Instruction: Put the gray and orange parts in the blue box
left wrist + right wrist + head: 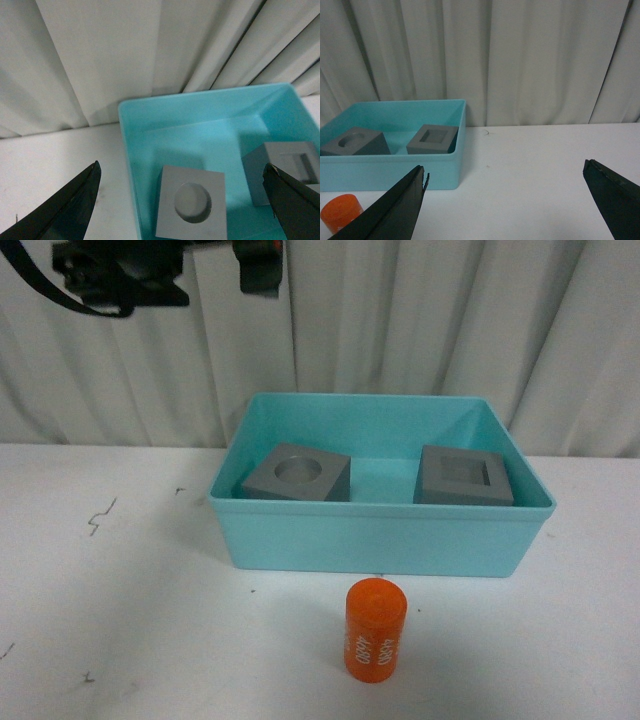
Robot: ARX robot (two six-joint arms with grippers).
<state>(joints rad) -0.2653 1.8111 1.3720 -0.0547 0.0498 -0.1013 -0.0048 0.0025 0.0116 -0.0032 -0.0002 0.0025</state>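
Note:
Both gray cubes lie inside the blue box point(380, 540): the one with a round recess point(298, 473) on its left side, the one with a square recess point(465, 477) on its right. In front of the box the orange cylinder point(375, 630) stands upright on the table, white digits on its side. My left gripper point(181, 167) hangs open above the box, over the round-recess cube point(190, 210) and empty. My right gripper point(505, 167) is open over bare table, to the right of the box point(395, 172), with the orange cylinder point(340, 210) off to its side.
The white table point(110, 580) carries a few dark scuff marks at the left. A pleated white curtain point(400, 320) closes off the back. The left arm's black body point(120, 275) shows at the top left of the front view.

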